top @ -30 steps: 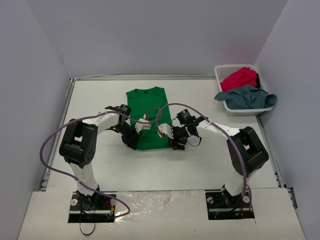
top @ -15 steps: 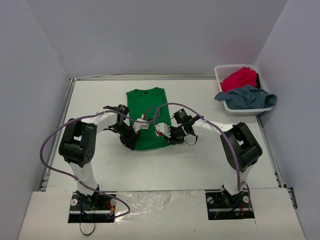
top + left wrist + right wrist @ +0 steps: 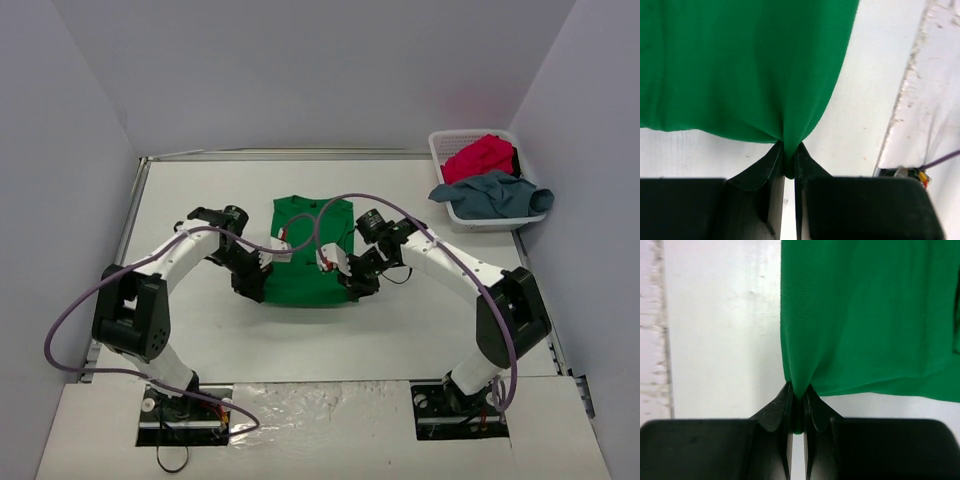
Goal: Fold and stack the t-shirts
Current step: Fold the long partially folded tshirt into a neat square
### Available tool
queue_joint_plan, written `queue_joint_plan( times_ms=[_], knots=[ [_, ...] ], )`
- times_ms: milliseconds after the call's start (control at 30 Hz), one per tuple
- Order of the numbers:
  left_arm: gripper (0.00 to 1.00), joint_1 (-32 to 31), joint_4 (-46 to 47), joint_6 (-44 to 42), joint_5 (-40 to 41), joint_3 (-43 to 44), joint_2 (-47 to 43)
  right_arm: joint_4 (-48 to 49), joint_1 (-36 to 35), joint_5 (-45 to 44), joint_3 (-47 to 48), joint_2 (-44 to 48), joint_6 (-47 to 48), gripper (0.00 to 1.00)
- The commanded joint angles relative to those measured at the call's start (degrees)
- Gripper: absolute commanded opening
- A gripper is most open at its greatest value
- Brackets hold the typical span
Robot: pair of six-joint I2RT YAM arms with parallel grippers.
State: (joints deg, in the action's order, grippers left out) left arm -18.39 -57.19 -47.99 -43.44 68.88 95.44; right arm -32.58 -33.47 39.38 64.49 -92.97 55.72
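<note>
The bright green t-shirt lies mid-table with its near hem raised and pinched at both corners. My left gripper is shut on the hem's left corner, and the left wrist view shows the green t-shirt bunching into the left gripper. My right gripper is shut on the right corner, where the green t-shirt narrows into the right gripper. A crimson t-shirt and a grey-blue t-shirt sit crumpled in the basket.
The white lattice basket stands at the back right against the wall, with the grey-blue cloth hanging over its near rim. Grey walls close in three sides. Purple cables loop from both arms above the shirt.
My right gripper has closed on the hem's right corner. Both grippers have raised the near hem and spread apart. The shirt now looks shorter, its collar end nearer to me.
</note>
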Motion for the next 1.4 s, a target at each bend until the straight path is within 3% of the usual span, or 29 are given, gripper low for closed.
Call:
queue_joint_plan(
  times_ms=[0, 200, 367, 700, 1067, 1367],
  knots=[
    [0.02, 0.1, -11.3, -8.2, -4.1, -0.4, -5.9, -14.4, 0.0, 5.3, 2.8, 3.9, 1.8, 0.00],
    [0.02, -0.6, -18.7, -14.1, -6.2, -3.0, -10.6, -22.5, 0.0, 6.2, 6.0, 4.1, 5.1, 0.00],
    [0.02, -0.7, -23.3, -16.4, -5.8, 0.3, -9.8, -29.2, -0.1, 7.2, 9.9, 1.6, 8.4, 0.00],
    [0.02, -0.2, -25.7, -18.1, -3.8, 10.1, -3.2, -29.6, 0.9, 4.4, 18.6, -5.0, 9.9, 0.00],
    [0.02, 2.6, -28.5, -20.3, -1.7, 19.8, 3.5, -30.3, 6.8, 4.1, 32.0, -12.6, 12.6, 0.00],
    [0.02, 5.4, -31.0, -22.7, -0.4, 32.5, 13.9, -31.1, 10.0, 4.3, 44.6, -24.1, 15.7, 0.00]
  ],
)
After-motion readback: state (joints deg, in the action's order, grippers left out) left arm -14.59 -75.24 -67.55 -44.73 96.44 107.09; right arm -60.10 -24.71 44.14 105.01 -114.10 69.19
